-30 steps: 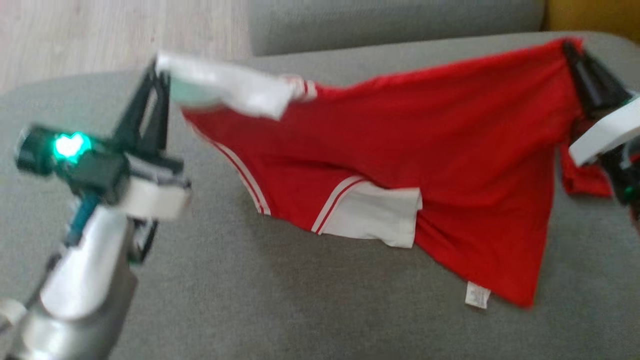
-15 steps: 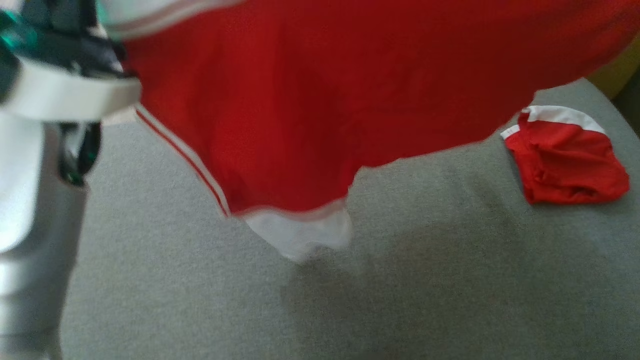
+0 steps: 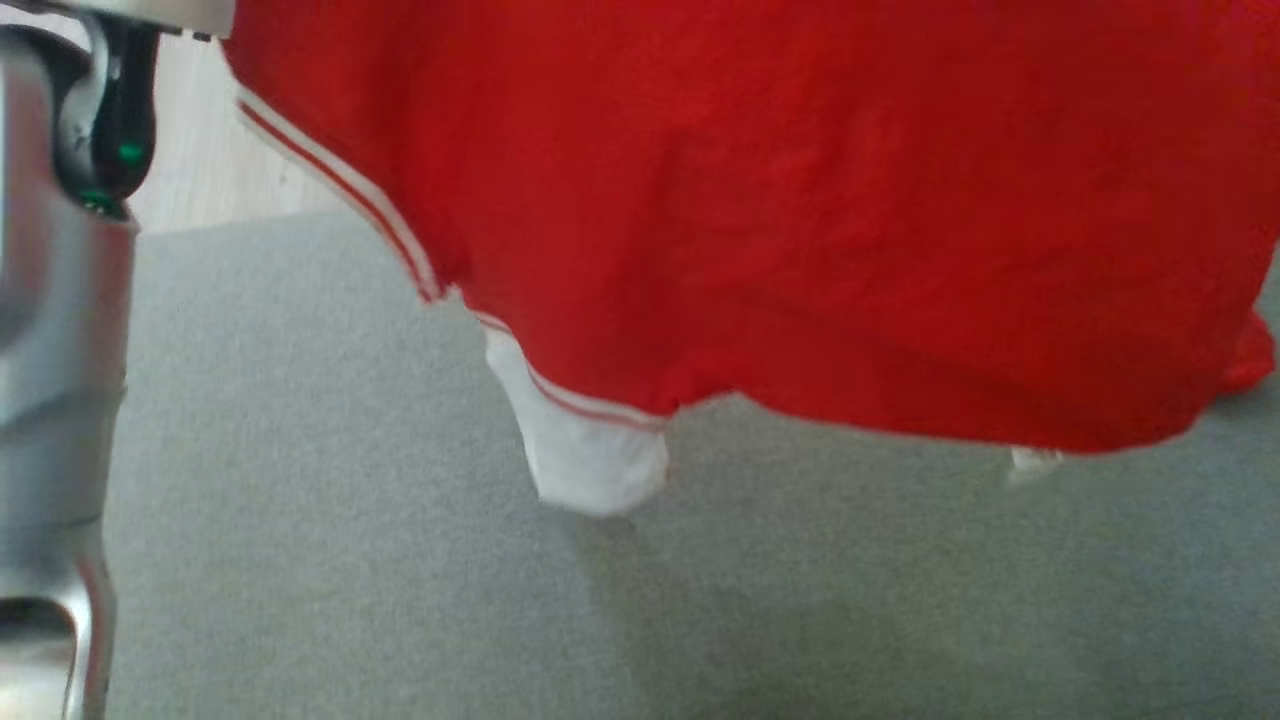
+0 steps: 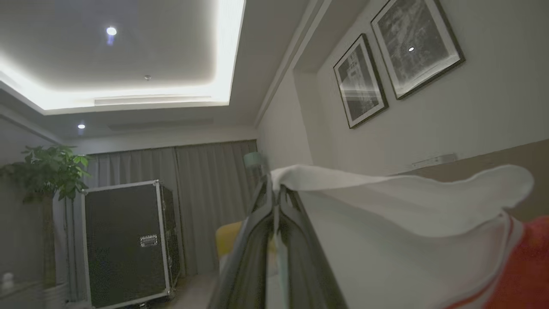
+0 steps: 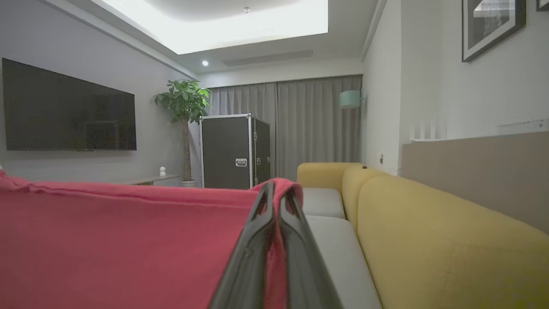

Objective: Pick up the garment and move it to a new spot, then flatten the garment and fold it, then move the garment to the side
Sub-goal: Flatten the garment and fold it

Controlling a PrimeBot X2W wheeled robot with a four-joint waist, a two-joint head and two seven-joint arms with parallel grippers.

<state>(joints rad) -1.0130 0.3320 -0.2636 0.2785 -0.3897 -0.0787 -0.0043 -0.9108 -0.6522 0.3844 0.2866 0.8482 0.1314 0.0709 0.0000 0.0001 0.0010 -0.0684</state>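
above the grey cushion, your red garment hangs spread out between the two arms. your left gripper is pinched tight on its white cloth; your right gripper is pinched tight on a red edge.

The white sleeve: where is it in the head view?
The white sleeve hangs left of centre from the lower edge of the red shirt, over the grey cushion, right of the pale left forearm.
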